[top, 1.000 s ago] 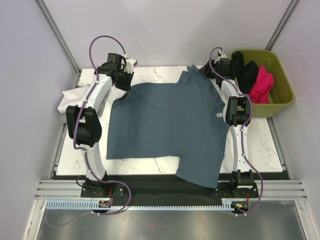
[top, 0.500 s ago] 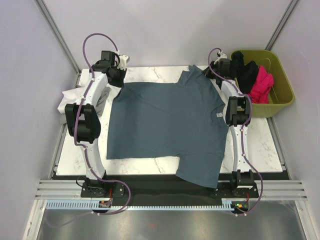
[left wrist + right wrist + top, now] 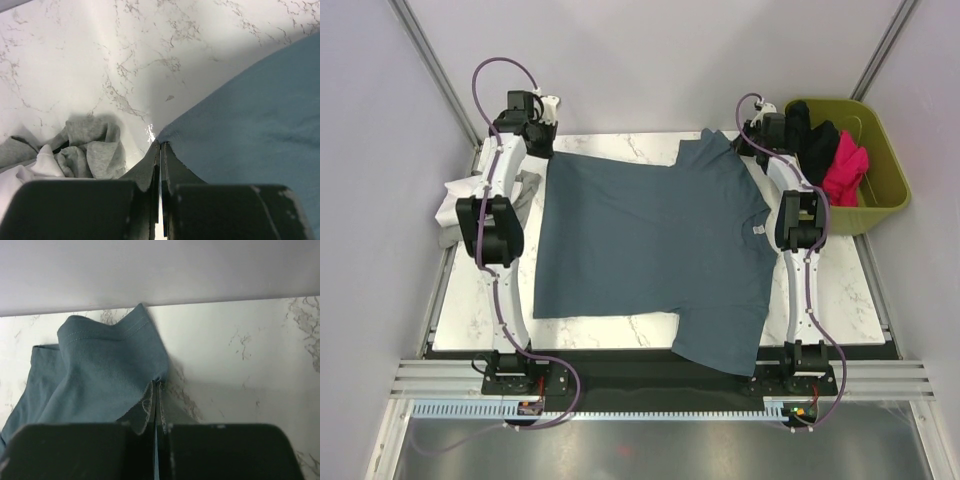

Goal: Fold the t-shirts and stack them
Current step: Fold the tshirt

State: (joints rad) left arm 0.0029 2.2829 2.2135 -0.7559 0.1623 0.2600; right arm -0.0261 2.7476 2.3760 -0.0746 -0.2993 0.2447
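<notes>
A large slate blue-grey t-shirt [image 3: 650, 245] lies spread over the marble table [image 3: 840, 290], its near right part hanging over the front edge. My left gripper [image 3: 539, 151] is shut on the shirt's far left corner; in the left wrist view the jaws [image 3: 161, 146] pinch the blue cloth [image 3: 260, 125] at its tip. My right gripper [image 3: 746, 146] is shut on the shirt's far right edge, and in the right wrist view it [image 3: 157, 384] pinches the bunched blue cloth [image 3: 100, 365] close to the back wall.
A white and grey heap of shirts [image 3: 460, 200] lies at the table's left edge, also in the left wrist view [image 3: 85, 150]. An olive-green bin [image 3: 885, 195] at the far right holds a black shirt [image 3: 812, 145] and a magenta-pink shirt [image 3: 842, 170].
My left gripper has moved left and away along the far edge, pulling the shirt's far left corner out so that side lies flatter. The right gripper has barely moved.
</notes>
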